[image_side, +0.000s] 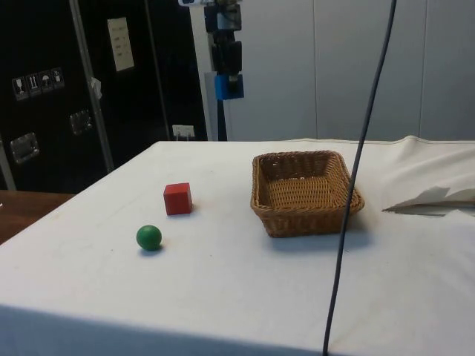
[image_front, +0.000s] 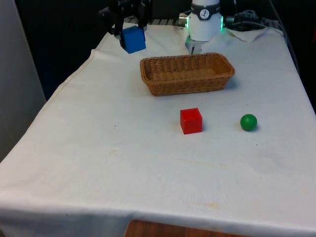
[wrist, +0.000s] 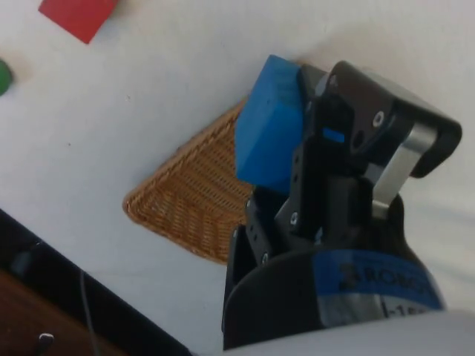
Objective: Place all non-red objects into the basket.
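In the front view there is one blue cube (image_front: 133,39), one red cube (image_front: 191,121), one green ball (image_front: 248,122) and one wicker basket (image_front: 186,74) on the white-clothed counter (image_front: 98,148). The gripper (image_front: 129,22) hangs high above the far corner at the front view's left, its fingers clamped on the blue cube, which is well clear of the cloth and off to the front view's left of the basket. The basket holds nothing. The red cube sits on the near side of the basket, the green ball to the front view's right of the cube, the two apart. The upper part of the gripper is cut off by the picture's edge.

In the side view the same count holds: one blue cube (image_side: 229,86) held aloft by the gripper (image_side: 226,63), one basket (image_side: 306,191), one red cube (image_side: 177,199) and one green ball (image_side: 149,237), the ball nearer the camera than the cube. A dark cable (image_side: 364,170) crosses in front of the basket's right rim.

In the wrist view the gripper (wrist: 297,141) grips the blue cube (wrist: 271,133) between its fingers (wrist: 349,111); the cube's far side is hidden behind them. Below lies a corner of the basket (wrist: 193,208), the rest covered by the gripper. The red cube (wrist: 78,15) and green ball (wrist: 4,76) are cut off at the picture's edge.
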Available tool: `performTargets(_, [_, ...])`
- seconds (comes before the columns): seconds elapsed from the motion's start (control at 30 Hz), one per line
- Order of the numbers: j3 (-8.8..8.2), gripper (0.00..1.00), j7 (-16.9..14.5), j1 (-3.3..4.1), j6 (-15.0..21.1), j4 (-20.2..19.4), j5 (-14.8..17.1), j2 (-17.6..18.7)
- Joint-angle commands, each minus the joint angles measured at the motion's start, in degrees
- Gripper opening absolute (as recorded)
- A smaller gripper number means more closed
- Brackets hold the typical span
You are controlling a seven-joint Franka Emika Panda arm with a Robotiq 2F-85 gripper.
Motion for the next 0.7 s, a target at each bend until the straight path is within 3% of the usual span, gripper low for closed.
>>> performTargets(0.0, [-0.17, 0.02, 0.46, 0.34, 0.52, -1.03, -0.97, -1.15])
performTargets(0.03, [0.00, 0.02, 0.00, 0.06, 0.00, -0.46, -0.17, -0.52])
performTargets(0.07, [-0.17, 0.02, 0.46, 0.46, 0.52, -1.49, -1.15, -1.66])
performTargets(0.2, [-0.11, 0.02, 0.69, 0.80, 0.57, -3.90, -1.89, -4.18])
performTargets(0.33, [-0.06, 0.02, 0.92, 1.03, 0.52, -5.90, -2.58, -6.36])
performTargets(0.37, [0.06, 0.02, 0.17, 0.80, 0.00, -5.39, -1.55, -5.79])
performTargets(0.47, [0.00, 0.02, 1.20, 1.20, 0.97, -7.96, -3.38, -8.31])
performTargets(0.6, [0.06, 0.02, 1.38, 1.20, 1.78, -10.54, -4.47, -10.66])
performTargets(0.63, [0.11, 0.02, 0.57, 1.03, 0.74, -9.68, -3.32, -9.85])
performTargets(0.67, [0.06, 0.02, 1.38, 1.20, 1.78, -10.54, -4.47, -10.66])
